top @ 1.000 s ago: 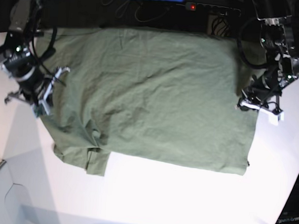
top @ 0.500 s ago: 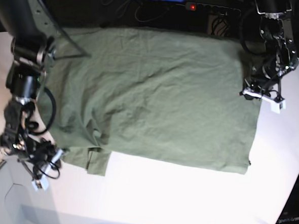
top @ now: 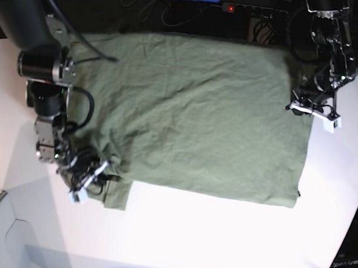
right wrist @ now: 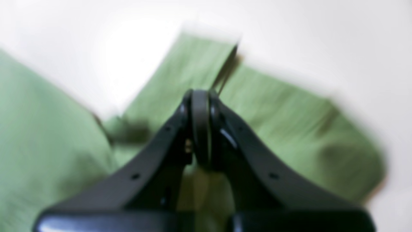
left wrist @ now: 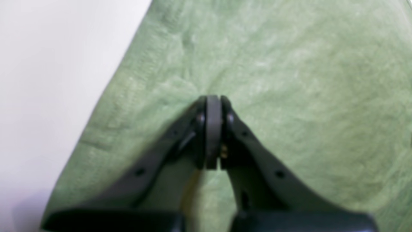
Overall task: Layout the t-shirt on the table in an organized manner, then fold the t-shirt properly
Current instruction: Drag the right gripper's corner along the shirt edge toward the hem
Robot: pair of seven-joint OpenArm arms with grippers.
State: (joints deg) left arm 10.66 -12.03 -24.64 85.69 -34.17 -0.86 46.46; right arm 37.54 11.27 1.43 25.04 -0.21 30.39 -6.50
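At the scene's left, near edge: right gripper (top: 90,178) over the bunched sleeve (top: 116,194), jaws pressed fully together, nothing seen between them; wrist view too smeared to tell touch from hover. Sleeve fabric lies just ahead of and beneath those tips, so clearly the nearer arm for that crumpled corner. Across the middle: t-shirt (top: 192,116) spread mostly flat on the table (top: 221,246), long axis running left to right, olive green, softly creased, near-left sleeve doubled under and untidy. At the far right: left gripper (top: 312,113) above the shirt's right edge, jaws likewise closed tight and empty, cloth directly under the tips, bare white tabletop just beside. Likely next: straightening that sleeve before folding.
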